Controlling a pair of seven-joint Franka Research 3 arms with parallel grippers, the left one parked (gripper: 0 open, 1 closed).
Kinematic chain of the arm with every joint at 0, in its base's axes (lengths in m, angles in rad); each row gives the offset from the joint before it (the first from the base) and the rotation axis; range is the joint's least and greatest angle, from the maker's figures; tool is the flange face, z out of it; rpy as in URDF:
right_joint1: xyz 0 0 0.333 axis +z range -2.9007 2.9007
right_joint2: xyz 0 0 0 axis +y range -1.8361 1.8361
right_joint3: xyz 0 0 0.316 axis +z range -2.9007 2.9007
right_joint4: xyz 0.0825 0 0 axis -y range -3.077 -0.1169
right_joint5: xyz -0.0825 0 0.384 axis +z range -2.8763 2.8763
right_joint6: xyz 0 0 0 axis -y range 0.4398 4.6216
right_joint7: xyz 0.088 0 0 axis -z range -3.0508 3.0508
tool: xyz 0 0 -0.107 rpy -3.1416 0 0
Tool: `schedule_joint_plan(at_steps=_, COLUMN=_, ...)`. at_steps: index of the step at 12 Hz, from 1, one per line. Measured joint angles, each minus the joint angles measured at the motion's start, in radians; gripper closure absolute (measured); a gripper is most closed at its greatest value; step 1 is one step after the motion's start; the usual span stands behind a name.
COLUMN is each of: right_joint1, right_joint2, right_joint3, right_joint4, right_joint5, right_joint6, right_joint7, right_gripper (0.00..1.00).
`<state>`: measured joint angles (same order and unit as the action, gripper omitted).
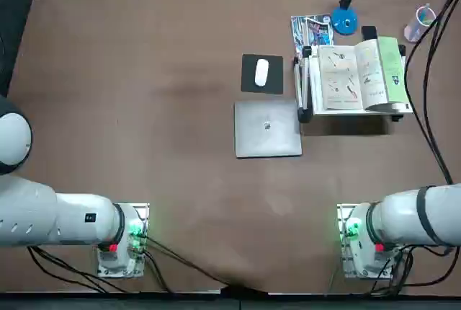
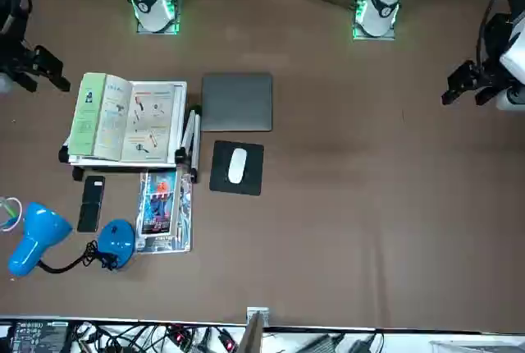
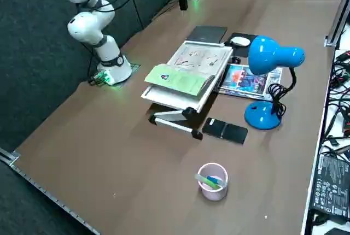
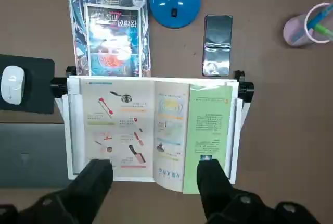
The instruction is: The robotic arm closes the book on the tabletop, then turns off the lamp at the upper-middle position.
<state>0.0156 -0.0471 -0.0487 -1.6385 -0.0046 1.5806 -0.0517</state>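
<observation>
Right wrist view is showing the claw (image 4: 156, 182) hanging spread above the book (image 4: 156, 130), lying open on its stand mid-worktop; thin, floppy, light pages; the green flap's free edge looks best to push.

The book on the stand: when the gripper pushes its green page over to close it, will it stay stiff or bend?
The book looks thin, with its green page already lifting, so it will probably flex. It lies on a tilted stand and may slide. The right gripper hovers open above its near edge.
</observation>
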Motion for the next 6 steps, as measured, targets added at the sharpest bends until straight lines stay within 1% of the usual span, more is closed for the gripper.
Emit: schedule_joint_plan(at_steps=6, right_joint1=0.000, right_joint2=0.000, right_joint3=0.000, right_joint4=0.001, right_joint5=0.002, right_joint6=-0.001, right_joint7=0.002, right_gripper=0.00)
